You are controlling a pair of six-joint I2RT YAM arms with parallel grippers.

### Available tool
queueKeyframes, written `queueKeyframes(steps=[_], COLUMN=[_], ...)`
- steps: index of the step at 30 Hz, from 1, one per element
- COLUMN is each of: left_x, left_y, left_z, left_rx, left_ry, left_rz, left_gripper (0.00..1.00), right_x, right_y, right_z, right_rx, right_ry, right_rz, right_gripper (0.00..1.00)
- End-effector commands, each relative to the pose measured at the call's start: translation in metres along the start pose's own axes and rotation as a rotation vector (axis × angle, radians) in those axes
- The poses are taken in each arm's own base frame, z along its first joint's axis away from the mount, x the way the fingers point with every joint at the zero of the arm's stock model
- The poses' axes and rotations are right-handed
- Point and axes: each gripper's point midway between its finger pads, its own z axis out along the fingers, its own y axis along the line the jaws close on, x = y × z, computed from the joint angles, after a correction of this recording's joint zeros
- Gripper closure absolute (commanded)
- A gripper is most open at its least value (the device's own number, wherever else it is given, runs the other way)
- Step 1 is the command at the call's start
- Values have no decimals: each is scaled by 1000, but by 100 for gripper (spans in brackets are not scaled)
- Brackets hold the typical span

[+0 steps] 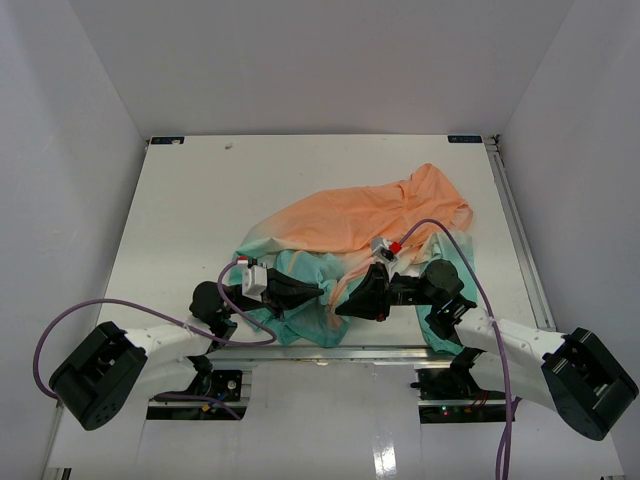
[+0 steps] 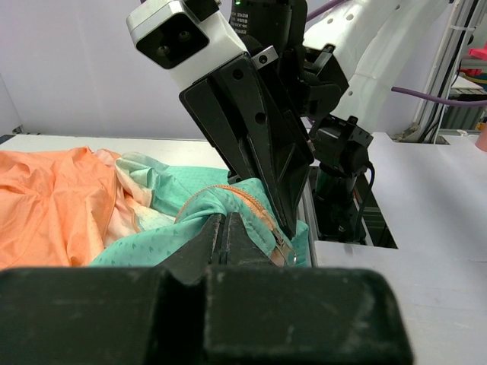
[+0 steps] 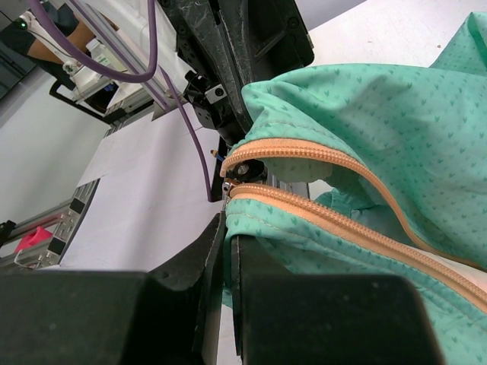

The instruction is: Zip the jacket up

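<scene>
Pinching a thin, limp jacket [image 1: 370, 215], bunched mid-tabletop [image 1: 180, 220] with the teal hem toward the arms. Left gripper [image 2: 226, 232] and right gripper [image 3: 228, 242]: fingers of both clamped on hem fabric beside the zipper [image 3: 319, 156]. Likely light, slippery, stretchy. Best hold looks like the stiffer zipper tape near the slider [image 3: 237, 172].

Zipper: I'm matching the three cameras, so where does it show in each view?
Top external: zipper, low centre, a thin orange streak in teal fabric.
Left wrist: centre, an orange curve over the teal fold.
Right wrist: two orange tapes crossing the middle.
Shared landmark: the jacket, its teal hem around it.
</scene>
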Motion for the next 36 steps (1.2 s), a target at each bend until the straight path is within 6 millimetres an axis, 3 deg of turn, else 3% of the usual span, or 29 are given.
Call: queueKeyframes(steps=[1,36], left_x=[-87,-84], left_y=[-23,-23], left_z=[0,2], left_rx=[85,95], left_ry=[-311,-303], left_rz=[320,308], left_gripper=[100,100], right_x=[-10,-13], right_y=[7,10], right_z=[1,1], right_rx=[-37,-41], right_ry=[-29,-43], right_rz=[-46,-37], right_gripper=[92,92])
